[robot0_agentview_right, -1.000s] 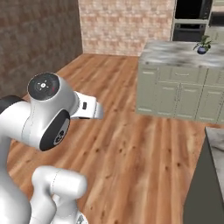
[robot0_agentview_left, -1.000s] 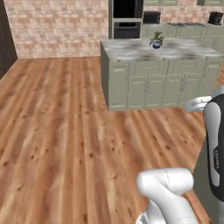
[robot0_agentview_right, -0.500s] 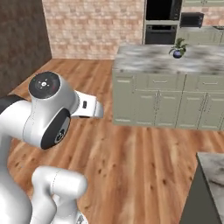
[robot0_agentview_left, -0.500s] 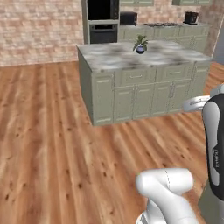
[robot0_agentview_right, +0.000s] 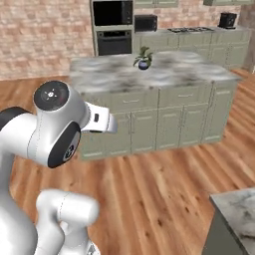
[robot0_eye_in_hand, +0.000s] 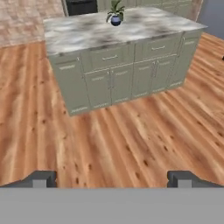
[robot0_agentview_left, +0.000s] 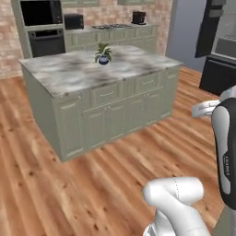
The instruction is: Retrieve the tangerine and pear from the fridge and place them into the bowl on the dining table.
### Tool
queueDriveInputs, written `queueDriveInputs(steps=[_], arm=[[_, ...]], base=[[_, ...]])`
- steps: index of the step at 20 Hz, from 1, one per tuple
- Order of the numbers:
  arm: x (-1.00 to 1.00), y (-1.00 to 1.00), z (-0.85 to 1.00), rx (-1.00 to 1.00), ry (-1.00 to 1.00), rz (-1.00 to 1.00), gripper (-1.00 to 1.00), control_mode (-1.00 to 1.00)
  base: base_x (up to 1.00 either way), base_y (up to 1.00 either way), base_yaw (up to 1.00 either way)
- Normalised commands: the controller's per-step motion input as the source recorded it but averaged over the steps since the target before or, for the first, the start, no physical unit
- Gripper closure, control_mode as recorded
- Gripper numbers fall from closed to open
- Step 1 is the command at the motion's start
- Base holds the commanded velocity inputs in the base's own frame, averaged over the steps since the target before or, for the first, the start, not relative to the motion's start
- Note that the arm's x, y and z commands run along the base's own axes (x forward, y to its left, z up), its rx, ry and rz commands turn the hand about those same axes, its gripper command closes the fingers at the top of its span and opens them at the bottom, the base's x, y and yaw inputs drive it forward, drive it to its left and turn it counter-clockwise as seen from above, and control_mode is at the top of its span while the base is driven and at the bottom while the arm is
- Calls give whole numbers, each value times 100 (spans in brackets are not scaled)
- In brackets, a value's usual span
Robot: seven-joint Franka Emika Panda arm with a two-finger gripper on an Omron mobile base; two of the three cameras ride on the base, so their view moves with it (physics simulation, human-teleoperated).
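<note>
Fingers (robot0_eye_in_hand: pixel 112 179) spread wide, holding nothing, over bare wood floor (robot0_eye_in_hand: pixel 131 144); a marble-topped island (robot0_agentview_left: pixel 97 73) with a potted plant (robot0_agentview_left: pixel 103 53) stands ahead, open floor around it; fridge (robot0_agentview_left: pixel 216 46) at right edge.

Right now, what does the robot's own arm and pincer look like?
A glossy white, rounded, tube-like arm with black joint sections and a grey disc cap marked with small dots. In the left base view, one black link carries small white lettering, too small to read. The pincer shows two small, dark grey, blocky fingertips. No cables visible.
</note>
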Motion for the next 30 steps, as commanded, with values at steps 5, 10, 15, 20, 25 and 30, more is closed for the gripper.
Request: queueDriveInputs(steps=[5,10,15,20,25,30], arm=[[0,0,0,0,0,0,-100,100],[0,0,0,0,0,0,-100,100],[0,0,0,0,0,0,-100,100],[0,0,0,0,0,0,-100,100],[0,0,0,0,0,0,-100,100],[0,0,0,0,0,0,-100,100]], base=[[100,16,-63],[100,28,-64],[100,49,-56],[100,63,-45],[100,18,-39],[100,-2,-44]])
